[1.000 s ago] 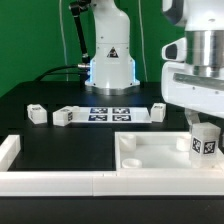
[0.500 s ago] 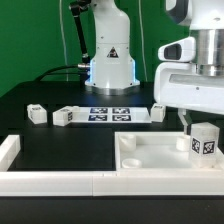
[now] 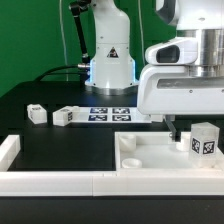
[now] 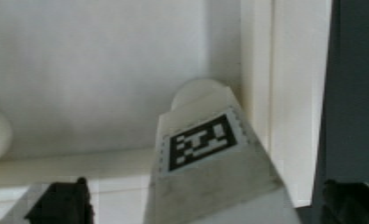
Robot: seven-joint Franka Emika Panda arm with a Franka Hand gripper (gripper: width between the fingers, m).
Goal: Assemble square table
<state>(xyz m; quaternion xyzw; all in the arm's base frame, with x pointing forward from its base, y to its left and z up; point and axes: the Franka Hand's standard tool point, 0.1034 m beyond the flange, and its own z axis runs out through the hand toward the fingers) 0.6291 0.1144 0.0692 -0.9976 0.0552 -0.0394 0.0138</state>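
Exterior view: my jaws hang open and empty just above the square table top [image 3: 160, 152], which lies on the black table [image 3: 60, 140] at the exterior view's lower right, pushed up to the front border wall [image 3: 50, 182], I judge so that it cannot slide while parts are pressed into it. An upright leg [image 3: 205, 141] stands in the top's corner on the exterior view's right, tag facing the camera. My hand sits around it, a finger on each side, and touches nothing. The leg stands on its own, which suggests it is seated in its socket, though I cannot tell how firmly. Three loose legs [image 3: 37, 114] [image 3: 65, 116] lie well apart from the top at the far side, near the marker board [image 3: 110, 113], within reach for later corners.

Wrist view: my two dark fingertips [image 4: 65, 203] stand wide apart at the edges of the frame. The tagged leg [image 4: 207, 150] rises between them, clear of both, next to the top's raised rim [image 4: 257, 60]. White floor [image 4: 110, 90] fills the upper left, and black table shows at the right. A gap shows on each side of the leg, so I have hold of nothing. By my reckoning one leg is placed and the others are yet to go in.
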